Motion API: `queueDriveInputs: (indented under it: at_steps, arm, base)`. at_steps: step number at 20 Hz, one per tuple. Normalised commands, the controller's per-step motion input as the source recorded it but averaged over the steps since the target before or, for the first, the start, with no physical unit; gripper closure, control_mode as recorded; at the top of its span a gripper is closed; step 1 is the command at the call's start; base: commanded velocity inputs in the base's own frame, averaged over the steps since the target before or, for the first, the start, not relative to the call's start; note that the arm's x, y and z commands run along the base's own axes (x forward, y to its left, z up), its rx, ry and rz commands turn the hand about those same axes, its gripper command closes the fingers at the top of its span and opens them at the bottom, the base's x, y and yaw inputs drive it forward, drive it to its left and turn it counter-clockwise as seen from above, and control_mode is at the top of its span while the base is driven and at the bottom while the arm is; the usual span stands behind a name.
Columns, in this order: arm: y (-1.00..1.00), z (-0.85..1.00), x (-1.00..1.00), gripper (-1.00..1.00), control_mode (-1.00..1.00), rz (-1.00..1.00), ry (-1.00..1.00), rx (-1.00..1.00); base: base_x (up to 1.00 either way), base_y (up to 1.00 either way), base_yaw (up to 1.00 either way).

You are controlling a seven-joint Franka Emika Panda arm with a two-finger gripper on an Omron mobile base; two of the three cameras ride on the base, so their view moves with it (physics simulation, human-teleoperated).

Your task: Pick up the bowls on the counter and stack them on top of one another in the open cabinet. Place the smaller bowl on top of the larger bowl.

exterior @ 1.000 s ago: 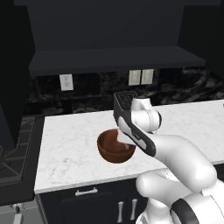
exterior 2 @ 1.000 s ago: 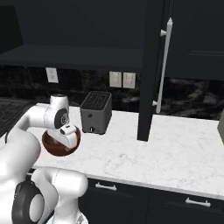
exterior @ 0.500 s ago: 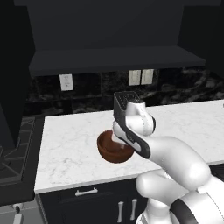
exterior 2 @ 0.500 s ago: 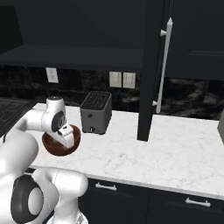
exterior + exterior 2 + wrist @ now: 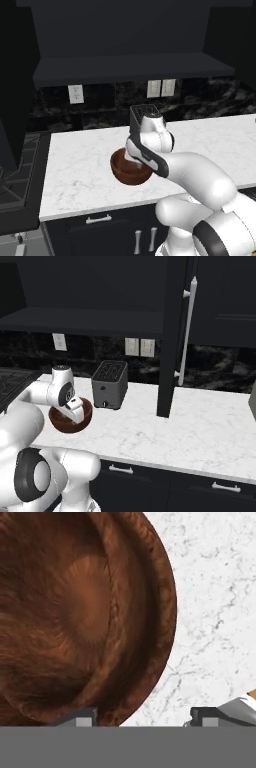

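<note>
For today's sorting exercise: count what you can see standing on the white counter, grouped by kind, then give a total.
Brown wooden bowls: 2
Dark toasters: 1
Total: 3

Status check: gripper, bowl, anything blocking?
Gripper open, fingers straddling the bowl's rim, one inside, one outside. Bowl sits on the counter, not lifted. Toaster close beside it; cabinet shelf above.
</note>
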Motion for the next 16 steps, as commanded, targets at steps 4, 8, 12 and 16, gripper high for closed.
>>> queueDriveInputs:
  at_steps: [4, 8, 12, 16]
  arm:
    - [0.13, -0.5, -0.39, -1.0, -1.0, 0.0, -0.05, 0.0]
    - [0.1, -0.34, -0.08, -1.0, -1.0, 0.0, -0.03, -0.02]
    - [0.0, -0.05, 0.01, -1.0, -1.0, 0.0, -0.06, 0.0]
    - [0.0, 0.0, 0.39, -1.0, -1.0, 0.0, -0.05, 0.0]
  base:
    - [0.0, 0.0, 0.0]
    - [0.0, 0.0, 0.0]
    - [0.0, 0.0, 0.0]
    - [0.0, 0.0, 0.0]
